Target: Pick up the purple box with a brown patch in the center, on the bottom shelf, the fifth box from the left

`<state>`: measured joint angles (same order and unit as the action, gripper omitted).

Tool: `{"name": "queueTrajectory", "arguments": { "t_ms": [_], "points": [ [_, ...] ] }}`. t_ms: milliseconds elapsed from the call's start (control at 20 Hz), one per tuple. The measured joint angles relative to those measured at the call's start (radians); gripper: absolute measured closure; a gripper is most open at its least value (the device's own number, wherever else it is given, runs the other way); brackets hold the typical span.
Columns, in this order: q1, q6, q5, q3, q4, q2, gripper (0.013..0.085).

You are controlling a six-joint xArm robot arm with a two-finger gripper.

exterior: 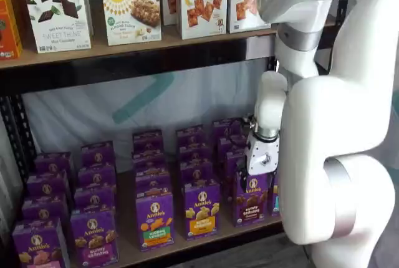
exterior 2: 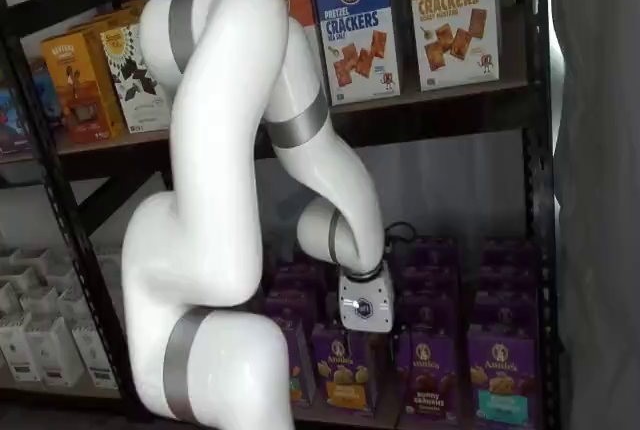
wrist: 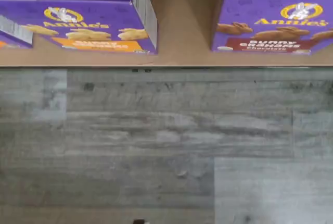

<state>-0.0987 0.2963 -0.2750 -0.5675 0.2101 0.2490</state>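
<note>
Purple cartons fill the bottom shelf (exterior: pixel 206 238), a light wooden board in a black rack, and we find the purple box (exterior: pixel 250 198) at the front of its row, standing upright just behind the robot's wrist. In a shelf view it shows dark brown cookies across the middle of its face and a round white logo above them. In the other shelf view the same carton (exterior 2: pixel 428 382) stands between a purple box with a yellow band (exterior 2: pixel 343 370) and a purple box with a teal patch (exterior 2: pixel 500 380).

From the wrist view we see the purple box (wrist: pixel 273 23) at the front edge of the board, its brown bunny cookies and dark red label facing us. Beside it, across a bare strip of wood, stands the yellow-banded carton (wrist: pixel 88 26). Below the shelf edge lies a grey plank floor (wrist: pixel 166 146).

We see the white arm (exterior: pixel 336 124) reach down in front of the shelf, and the white body of the pincer (exterior: pixel 262 153) hangs just in front of the top of the purple box. Its black fingers are not clearly shown in either shelf view, so we cannot tell whether they are apart or together. In the other shelf view the pincer (exterior 2: pixel 365 308) hangs above the front row, between the yellow-banded carton and the purple box.

On the higher board (exterior: pixel 124 53) stand cracker boxes (exterior: pixel 202 0).
</note>
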Motion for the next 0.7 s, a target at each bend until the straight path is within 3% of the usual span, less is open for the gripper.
{"name": "queueTrajectory", "arguments": {
  "t_ms": [100, 300, 700],
  "points": [
    [-0.002, -0.007, 0.018, -0.037, -0.01, 0.052, 0.013],
    [-0.024, -0.084, 0.041, -0.114, -0.113, 0.145, 0.013],
    [-0.072, -0.092, 0.027, -0.287, -0.171, 0.308, 0.013]
  ]
}}
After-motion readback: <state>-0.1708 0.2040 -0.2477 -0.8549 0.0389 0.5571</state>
